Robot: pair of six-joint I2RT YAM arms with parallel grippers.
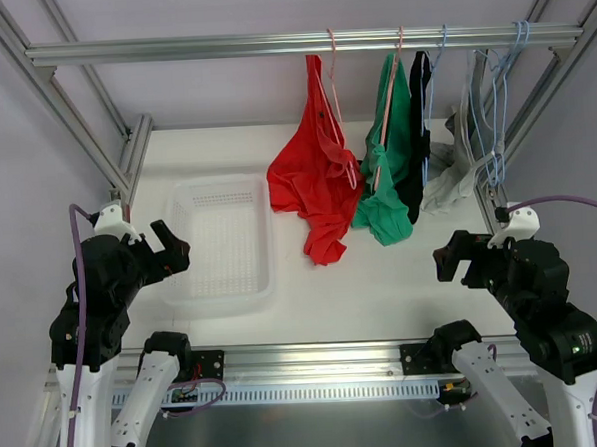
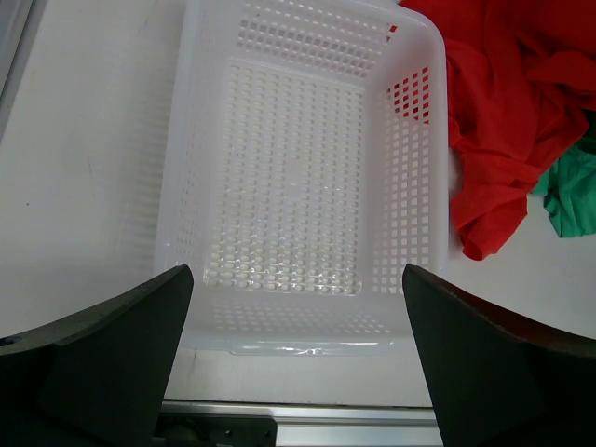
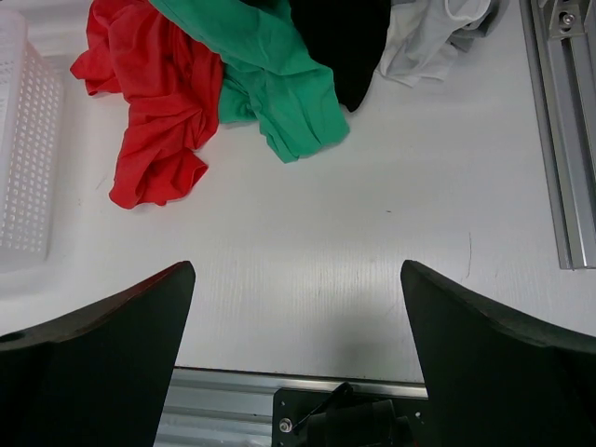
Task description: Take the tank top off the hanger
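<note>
Two black robot grippers framed the white tabletop (image 1: 382,289) from the near edge. On the left, the left gripper (image 2: 296,272) hung above the table with its fingers spread wide, gripping nothing. It was pointed at a white perforated plastic basket (image 2: 410,186) that sat flat on the table. The basket's latticed floor showed in full through the left wrist camera.

Just beside the basket's right wall, the red tank top (image 1: 317,192) hung from a thin pink wire hanger (image 1: 333,76). The hanger was hooked over a silver aluminium rail (image 1: 219,47) across the top of the frame. The top's lower half lay crumpled in a heap on the table, so the garment was on its hanger and apart from both grippers.

Next along the rail, a green fabric garment (image 1: 388,204) drooped from a second pink hanger (image 1: 399,48), its hem also bunched on the table and touching the red cloth. A black garment (image 1: 419,127) hung against it. Beyond that, a pale grey-white garment (image 1: 451,180) draped below a cluster of light blue hangers (image 1: 496,83).

At far right, the right gripper (image 3: 298,272) hovered over bare tabletop, its fingers likewise parted wide with nothing between them. The clothes lay well ahead of it.
</note>
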